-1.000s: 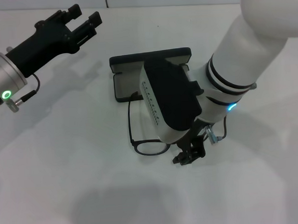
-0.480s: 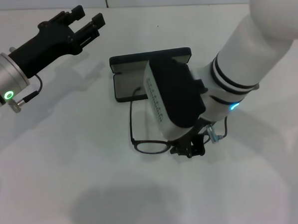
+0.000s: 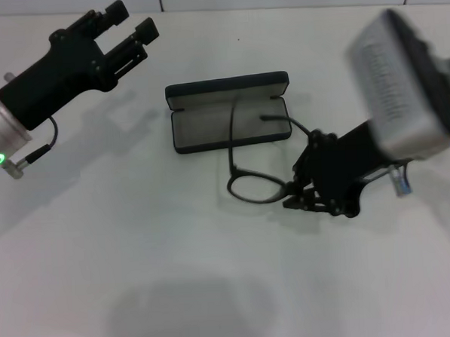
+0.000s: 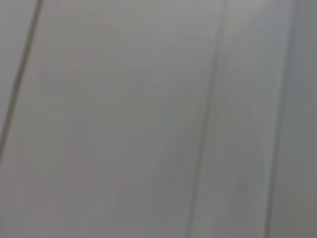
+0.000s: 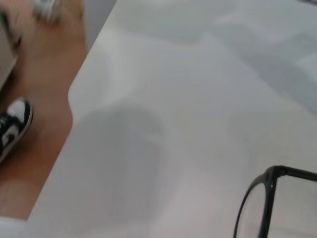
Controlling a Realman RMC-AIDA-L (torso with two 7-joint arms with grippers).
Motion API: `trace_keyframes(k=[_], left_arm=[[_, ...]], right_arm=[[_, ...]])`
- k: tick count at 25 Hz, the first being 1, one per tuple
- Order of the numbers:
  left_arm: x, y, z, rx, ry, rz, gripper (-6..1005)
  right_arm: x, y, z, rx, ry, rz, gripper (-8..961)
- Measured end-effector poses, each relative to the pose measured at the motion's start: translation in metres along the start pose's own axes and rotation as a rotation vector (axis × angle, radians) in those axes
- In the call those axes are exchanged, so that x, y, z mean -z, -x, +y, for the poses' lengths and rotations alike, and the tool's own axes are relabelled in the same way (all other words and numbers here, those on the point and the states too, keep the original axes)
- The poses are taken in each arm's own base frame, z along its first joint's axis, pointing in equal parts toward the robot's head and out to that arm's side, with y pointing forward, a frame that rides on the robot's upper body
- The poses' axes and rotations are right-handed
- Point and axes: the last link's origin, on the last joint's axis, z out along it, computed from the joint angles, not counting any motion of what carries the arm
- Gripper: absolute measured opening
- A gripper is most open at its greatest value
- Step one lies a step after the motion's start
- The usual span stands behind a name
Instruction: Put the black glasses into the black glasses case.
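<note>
The black glasses (image 3: 255, 188) hang from my right gripper (image 3: 296, 197), which is shut on the frame's right side, just in front of the black glasses case (image 3: 208, 132). One lens shows to the left of the fingers, and both temple arms reach back over the case's grey lining. The case lies open with its lid (image 3: 227, 86) at the back. In the right wrist view one lens rim (image 5: 271, 173) shows over the white table. My left gripper (image 3: 132, 21) is open and raised at the back left, away from the case.
The white table (image 3: 139, 256) carries only the case. The right wrist view shows the table's near edge (image 5: 69, 94), with brown floor and a shoe (image 5: 12, 126) beyond it. The left wrist view shows only a blurred grey surface.
My right arm has swung to the right and uncovered the case. The glasses have moved right with it and turned, so their temple arms now reach over the case. The left arm has barely moved.
</note>
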Motion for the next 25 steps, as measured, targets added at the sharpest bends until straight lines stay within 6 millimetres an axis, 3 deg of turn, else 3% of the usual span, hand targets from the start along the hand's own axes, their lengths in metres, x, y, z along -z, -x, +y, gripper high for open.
trace_keyframes(k=[2, 3, 6, 9, 10, 11, 18, 25], left_arm=[[0.004, -0.006, 0.006, -0.008, 0.047, 0.037, 639], [0.004, -0.008, 0.007, -0.003, 0.060, 0.044, 639], [-0.003, -0.012, 0.010, 0.024, 0.111, 0.043, 639], [-0.007, -0.013, 0.012, 0.030, 0.131, 0.037, 638], [-0.012, -0.013, 0.015, 0.034, 0.162, 0.023, 638], [-0.032, -0.015, 0.024, 0.046, 0.263, -0.029, 638], [-0.076, -0.022, 0.045, 0.027, 0.431, -0.099, 638], [-0.097, -0.022, 0.061, 0.013, 0.542, -0.170, 639]], right_arm=[[0.004, -0.011, 0.004, -0.003, -0.023, -0.042, 104], [0.009, -0.033, 0.014, 0.012, -0.076, -0.150, 104], [0.007, -0.053, 0.028, 0.067, -0.170, -0.304, 104], [0.005, -0.060, 0.032, 0.092, -0.228, -0.378, 104], [0.003, -0.065, 0.035, 0.107, -0.270, -0.432, 104], [-0.001, -0.073, 0.039, 0.144, -0.348, -0.504, 104], [-0.005, -0.085, 0.040, 0.166, -0.468, -0.563, 105], [-0.004, -0.088, 0.039, 0.173, -0.493, -0.566, 105]])
